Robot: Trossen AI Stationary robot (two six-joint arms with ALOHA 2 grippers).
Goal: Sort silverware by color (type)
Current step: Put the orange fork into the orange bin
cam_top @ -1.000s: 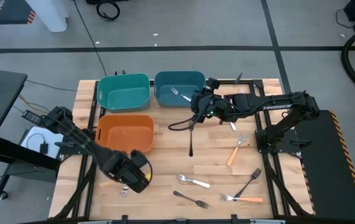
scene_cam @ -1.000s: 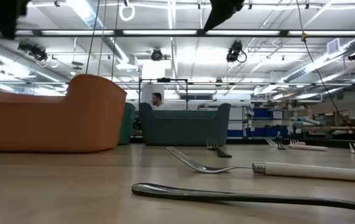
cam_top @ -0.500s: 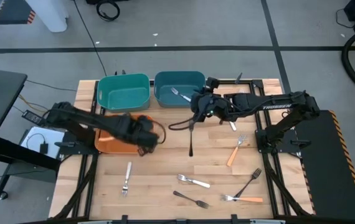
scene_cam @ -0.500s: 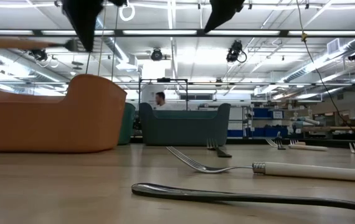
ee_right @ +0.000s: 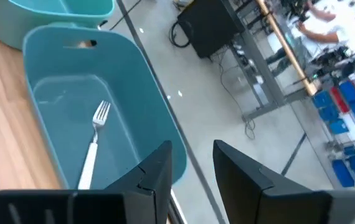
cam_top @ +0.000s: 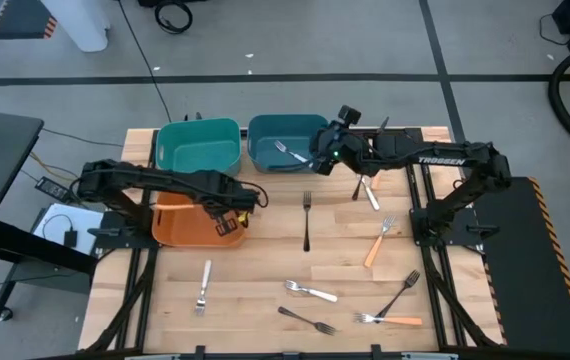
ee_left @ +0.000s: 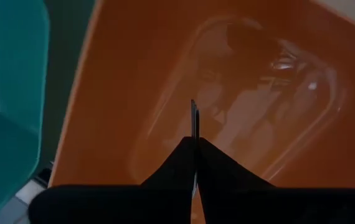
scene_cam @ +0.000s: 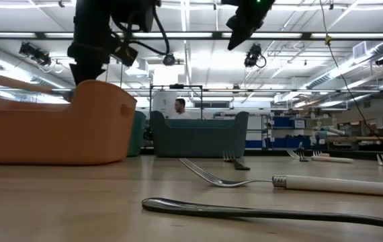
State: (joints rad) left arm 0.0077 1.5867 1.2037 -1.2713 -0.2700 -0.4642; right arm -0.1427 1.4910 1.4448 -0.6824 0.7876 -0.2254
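Note:
My left gripper (cam_top: 227, 213) hangs over the right end of the orange bin (cam_top: 180, 228), shut on an orange-handled fork (scene_cam: 30, 83). My right gripper (cam_top: 323, 152) is open above the right rim of the blue bin (cam_top: 265, 130), where a silver fork (ee_right: 93, 146) lies flat on the floor. A black fork (cam_top: 306, 222) lies flat on the table below that bin. More forks lie flat nearer the table's near edge: a silver one (cam_top: 203, 287), another silver one (cam_top: 311, 292), two black ones (cam_top: 307, 320) (cam_top: 397, 295) and two orange-handled ones (cam_top: 377, 243) (cam_top: 390, 320). My left gripper pinches the orange-handled fork between its two shut fingers, which point down over the orange bin. A thin edge-on sliver of the fork (ee_left: 194, 118) sticks out past the fingertips. In the low view the tan handle (scene_cam: 17, 81) reaches out sideways, tilted, clear above the bin's rim.
A teal bin (cam_top: 198, 150) stands left of the blue bin along the far edge, with the orange bin in front of it. One more silver fork (cam_top: 368, 190) lies under the right arm. Bare wood lies between the orange bin and the black fork.
My left gripper, shut, sank a little from above the table near the near edge and moved toward the far edge to above the orange bin, carrying the orange-handled fork, which now tilts lower. My right gripper moved from above the black fork's tines toward the far edge, to the blue bin's rim.

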